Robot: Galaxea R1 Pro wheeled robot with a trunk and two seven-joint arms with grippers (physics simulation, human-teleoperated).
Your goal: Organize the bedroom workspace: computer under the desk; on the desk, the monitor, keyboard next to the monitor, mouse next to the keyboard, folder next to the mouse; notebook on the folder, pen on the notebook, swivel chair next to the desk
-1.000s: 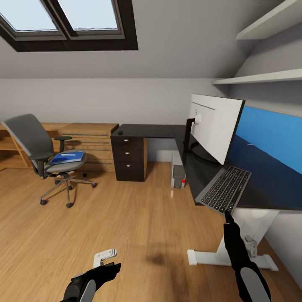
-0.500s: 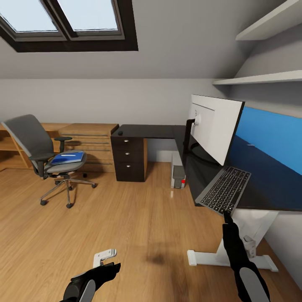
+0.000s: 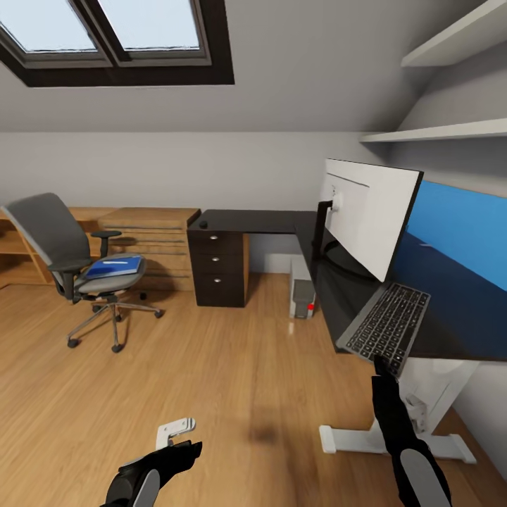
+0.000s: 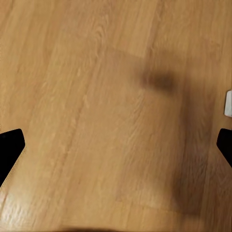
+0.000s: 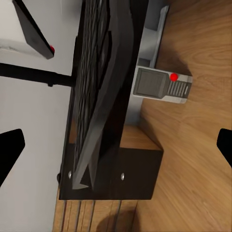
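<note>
I take the black drawer unit (image 3: 217, 268) as my landmark; I see three silver knobs down its front, and it stands on the light wood floor (image 3: 211, 380). Just beside it, toward the far corner, I see a low light-wood shelf unit (image 3: 153, 239) against the grey wall (image 3: 176, 169). High above the drawers, a dark-framed skylight (image 3: 113, 35) cuts the sloped ceiling. Well off to the other side, up high, I make out two pale wall shelves (image 3: 443, 130).
</note>
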